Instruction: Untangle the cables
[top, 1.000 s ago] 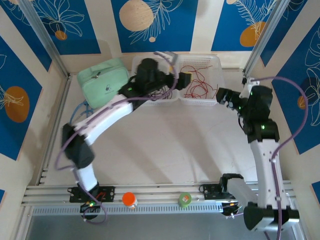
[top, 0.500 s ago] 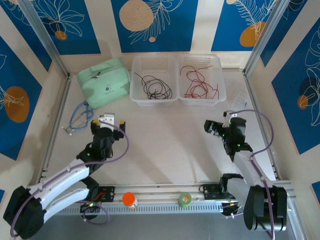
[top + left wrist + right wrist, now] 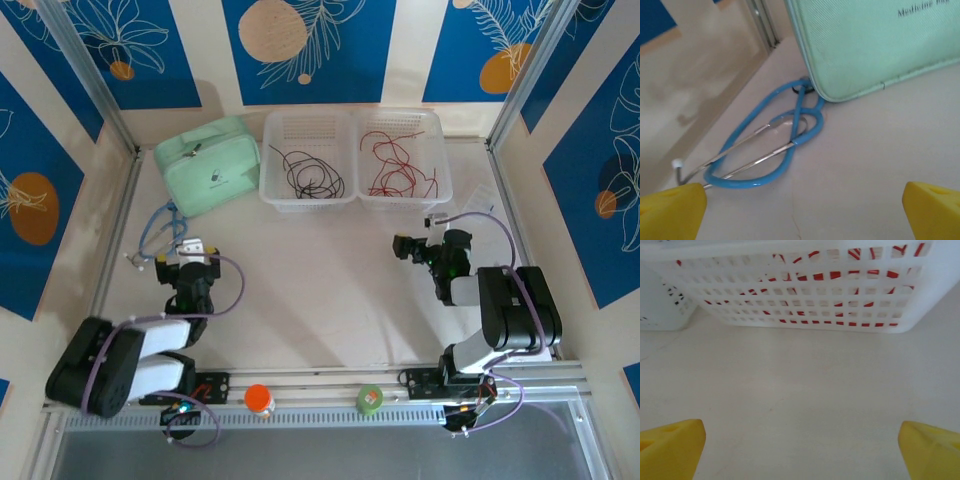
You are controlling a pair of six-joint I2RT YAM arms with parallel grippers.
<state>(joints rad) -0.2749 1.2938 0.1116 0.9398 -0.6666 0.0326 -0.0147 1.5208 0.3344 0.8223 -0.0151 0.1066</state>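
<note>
The black cables [image 3: 310, 176] lie in the left basket [image 3: 305, 204] and the red cables [image 3: 400, 165] in the right basket [image 3: 405, 206], fully separated. We have drawn both arms back from the baskets. Our left hand [image 3: 187, 252] and right hand [image 3: 404, 246] rest low over the worktop [image 3: 320, 290], fingers spread and empty. We judge the untangling finished.

Thin curly wire cables [image 3: 310, 175] in the left white plastic lattice basket [image 3: 305, 204]: black. Thin curly wire cables [image 3: 398, 165] in the right white plastic lattice basket [image 3: 405, 204]: red. Soft zipped fabric pouch [image 3: 205, 165]: mint green, dark lettering. Looped rubber stethoscope tubing [image 3: 800, 107]: blue. Wall panels [image 3: 340, 60]: deep blue, pale leaf outlines, orange and tan discs. Tabletop [image 3: 320, 290]: plain cream.
</note>
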